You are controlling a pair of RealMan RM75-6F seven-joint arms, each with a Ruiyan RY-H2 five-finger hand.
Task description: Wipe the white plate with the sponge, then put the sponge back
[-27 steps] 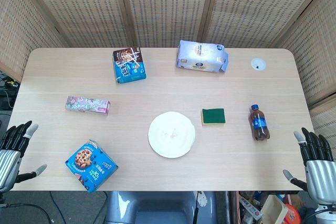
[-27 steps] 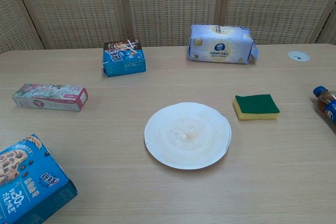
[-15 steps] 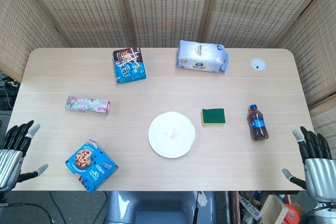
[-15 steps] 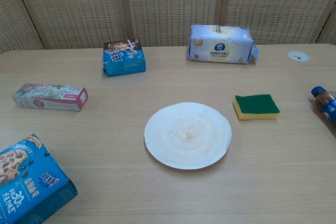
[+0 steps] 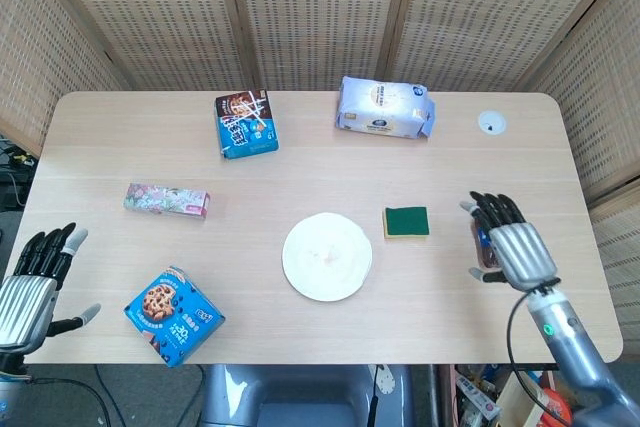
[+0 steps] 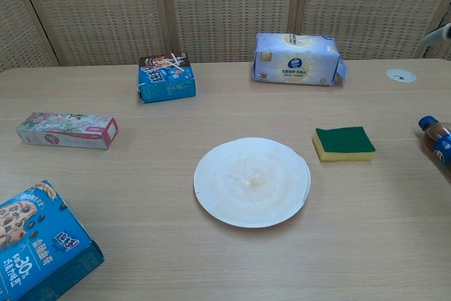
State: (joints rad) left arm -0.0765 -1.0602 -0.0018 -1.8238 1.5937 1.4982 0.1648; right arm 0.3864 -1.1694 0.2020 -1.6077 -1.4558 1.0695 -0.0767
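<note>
Two hands in play, both empty. Right hand (image 5: pixel 513 244) hovers over table's right side, fingers spread, covering cola bottle (image 6: pixel 438 138) in head view; whether it touches bottle, cannot tell. Left hand (image 5: pixel 32 282) hovers over table's front-left corner, fingers spread. White plate (image 5: pixel 327 256) lies near middle of table (image 5: pixel 300 162), toward front edge. Sponge (image 5: pixel 406 221), green side up, rests just right of plate, apart from it, between plate and right hand.
</note>
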